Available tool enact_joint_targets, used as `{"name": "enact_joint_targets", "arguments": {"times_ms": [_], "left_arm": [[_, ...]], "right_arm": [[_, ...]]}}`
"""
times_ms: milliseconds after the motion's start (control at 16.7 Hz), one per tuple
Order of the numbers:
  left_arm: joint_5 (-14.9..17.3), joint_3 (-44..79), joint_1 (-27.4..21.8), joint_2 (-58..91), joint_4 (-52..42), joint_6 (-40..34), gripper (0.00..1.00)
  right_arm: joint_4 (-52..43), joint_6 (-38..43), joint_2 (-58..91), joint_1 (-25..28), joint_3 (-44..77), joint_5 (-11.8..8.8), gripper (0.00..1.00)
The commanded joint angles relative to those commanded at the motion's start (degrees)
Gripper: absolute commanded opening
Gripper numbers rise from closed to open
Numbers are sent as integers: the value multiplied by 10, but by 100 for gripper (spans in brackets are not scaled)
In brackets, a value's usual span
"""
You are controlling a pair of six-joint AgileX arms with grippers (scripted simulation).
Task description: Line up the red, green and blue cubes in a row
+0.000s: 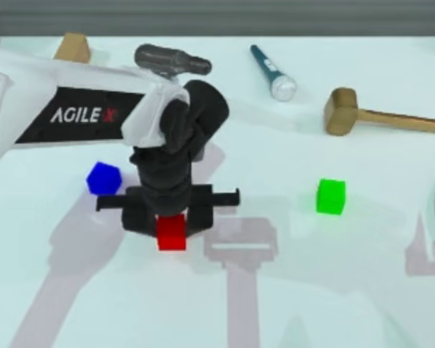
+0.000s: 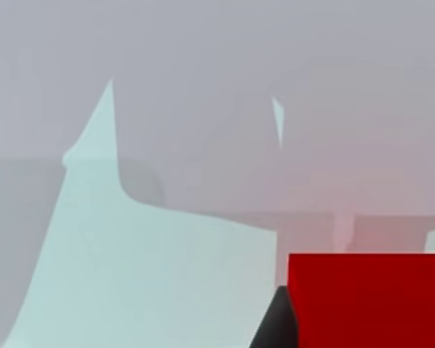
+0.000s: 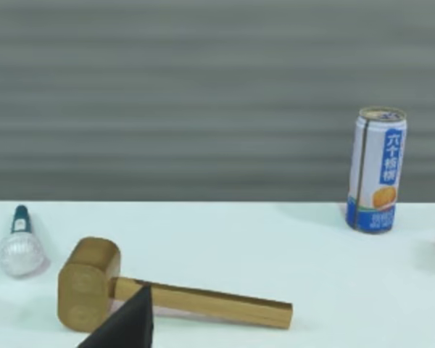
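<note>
The left gripper [image 1: 171, 230] has its fingers closed on the red cube [image 1: 171, 233], which sits square to the bench [image 1: 333, 290] edges near centre, its upper part hidden by the gripper. The blue cube [image 1: 102, 178] lies turned at an angle to its left and the green cube [image 1: 330, 196] squared at right. The right arm is out of the top view, so I cannot tell its fingers' state.

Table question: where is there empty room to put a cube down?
Bare table runs along the near edge, and between the red cube and green cube. The far edge is crowded: mallet, flashlight. The left pincer and blue cube fill the left.
</note>
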Motion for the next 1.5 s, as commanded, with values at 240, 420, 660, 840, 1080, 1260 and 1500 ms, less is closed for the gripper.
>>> {"name": "enact_joint_targets", "arguments": {"times_ms": [240,420,660,840,1080,1260,1500], "left_arm": [[0,0,0,0,0,0,38],[0,0,0,0,0,0,60],[0,0,0,0,0,0,90],[0,0,0,0,0,0,100],[0,0,0,0,0,0,100],[0,0,1,0,0,0,100],[0,27,3,-17,-42,-3,100]], "right_arm": [[0,0,0,0,0,0,100],[0,0,0,0,0,0,100],[0,0,0,0,0,0,100],[0,0,0,0,0,0,100],[0,0,0,0,0,0,100],[0,0,0,0,0,0,100],[0,0,0,0,0,0,100]]}}
